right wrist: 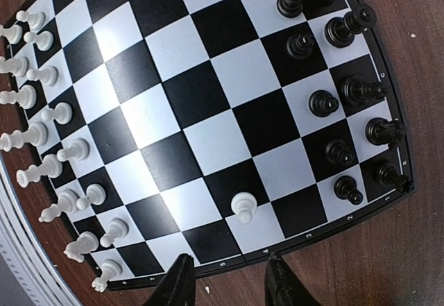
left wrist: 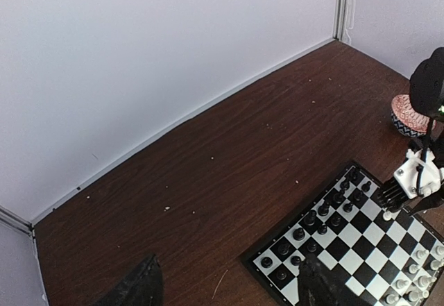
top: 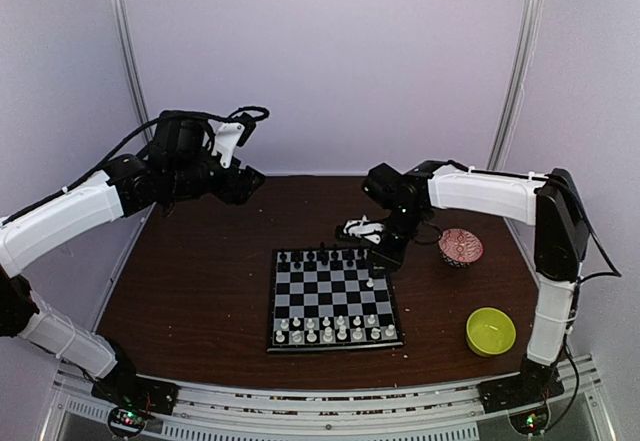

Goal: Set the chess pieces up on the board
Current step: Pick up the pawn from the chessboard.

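Hanging beside the board (right wrist: pixel 201 139), the right gripper (right wrist: pixel 229 270) is parted, empty, mostly cropped; the left gripper (left wrist: pixel 229 282) gapes wide.

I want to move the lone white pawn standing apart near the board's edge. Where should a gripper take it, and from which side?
Grip the lone white pawn by its round head, coming straight down. It stands upright on a wider base, and the neighbouring squares of the board are bare, leaving finger room either side.
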{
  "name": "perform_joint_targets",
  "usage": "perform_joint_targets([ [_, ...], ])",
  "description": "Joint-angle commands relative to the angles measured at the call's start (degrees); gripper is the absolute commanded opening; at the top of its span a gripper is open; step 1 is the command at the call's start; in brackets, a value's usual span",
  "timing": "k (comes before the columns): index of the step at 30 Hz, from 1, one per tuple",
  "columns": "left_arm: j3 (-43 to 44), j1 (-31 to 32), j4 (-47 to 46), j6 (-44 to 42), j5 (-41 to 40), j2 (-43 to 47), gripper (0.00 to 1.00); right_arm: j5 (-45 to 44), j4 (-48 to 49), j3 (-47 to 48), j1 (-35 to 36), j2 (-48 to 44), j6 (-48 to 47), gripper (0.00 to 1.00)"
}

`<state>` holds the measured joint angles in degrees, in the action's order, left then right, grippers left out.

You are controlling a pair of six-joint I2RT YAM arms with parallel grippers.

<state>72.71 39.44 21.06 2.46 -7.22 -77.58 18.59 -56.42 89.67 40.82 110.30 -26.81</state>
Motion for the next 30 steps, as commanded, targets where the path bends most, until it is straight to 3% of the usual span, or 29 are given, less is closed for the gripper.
perform_joint_targets([
  [1, 0.98, 0.02, -1.72, -0.57, 0.73, -0.46, 0.68, -3.34, 1.44, 1.76, 0.33, 3.47, 1.75, 0.34],
  [14, 1.03, 0.02, -1.64, -0.5, 0.69, -0.38, 0.68, -4.54, 2.22, 3.25, 0.31, 8.3, 2.99, 0.33],
  [24, 1.03, 0.02, -1.68, -0.53, 1.05, -0.46, 0.68, -3.24, 1.45, 3.73, 0.32, 9.26, 2.56, 0.14],
  [30, 1.12, 0.02, -1.55, -0.41, 1.16, -0.55, 0.68, -2.73, 0.62, 3.22, 0.31, 8.38, 2.4, 0.08],
])
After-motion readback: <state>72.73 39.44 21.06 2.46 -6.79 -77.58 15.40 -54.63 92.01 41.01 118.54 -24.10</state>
